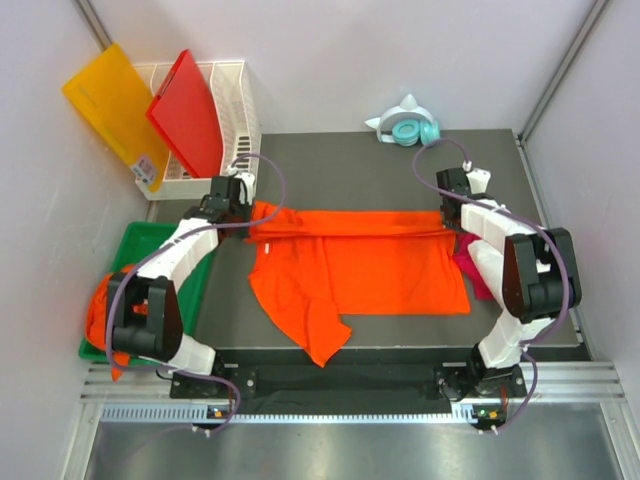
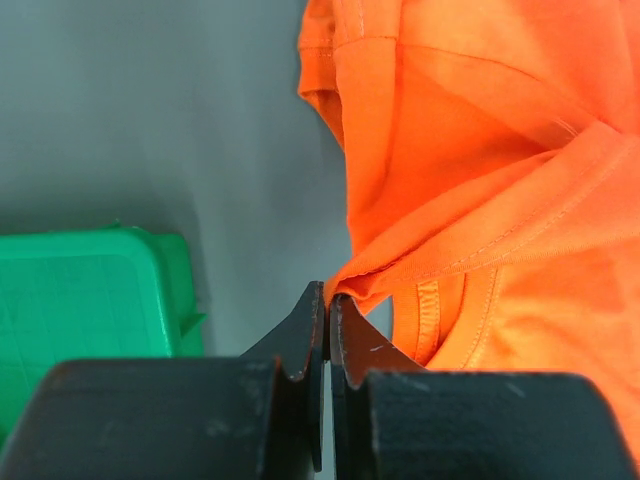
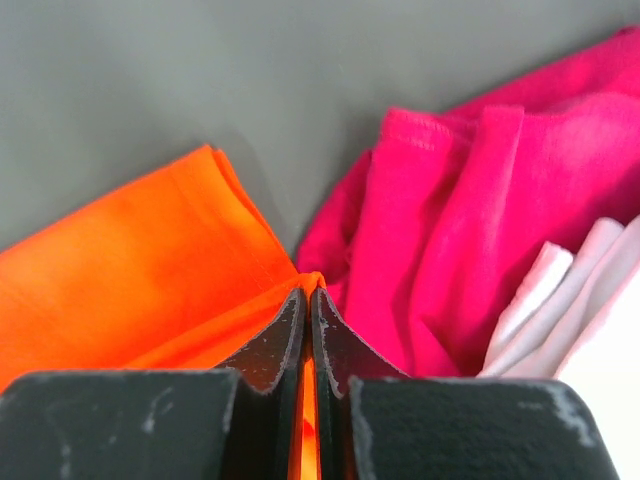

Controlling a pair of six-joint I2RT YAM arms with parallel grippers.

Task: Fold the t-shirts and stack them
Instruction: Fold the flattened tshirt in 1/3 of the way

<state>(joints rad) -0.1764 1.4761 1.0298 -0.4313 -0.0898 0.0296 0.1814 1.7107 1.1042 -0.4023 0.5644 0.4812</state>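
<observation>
Left jaws: pressing together on a bunched hem of the orange t-shirt (image 2: 500, 150), pinching it right at the tips.
Right jaws: clamping shut on a thin fold of the same orange cloth, which is showing between them.
Orange t-shirt (image 1: 360, 265): lying spread over the middle of the worktop (image 1: 350, 160), its far edge running as a folded band from one set of jaws to the other, one corner trailing toward the near edge.
Magenta t-shirt (image 3: 470, 220): lying crumpled just beside the orange shirt's right end, partly under the right arm (image 1: 520, 270).
White cloth (image 3: 560, 300): showing in folds against the magenta shirt; what garment it is cannot be told.
Green bin (image 1: 150, 250): sitting off the worktop's left edge, holding a heap of orange cloth (image 1: 100, 310) at its near end.
White basket (image 1: 235, 110): standing at the far left, with a red board (image 1: 190, 110) leaning in it and a yellow board (image 1: 115, 110) leaning beside it.
Teal headphones (image 1: 412, 130): resting at the far edge.
</observation>
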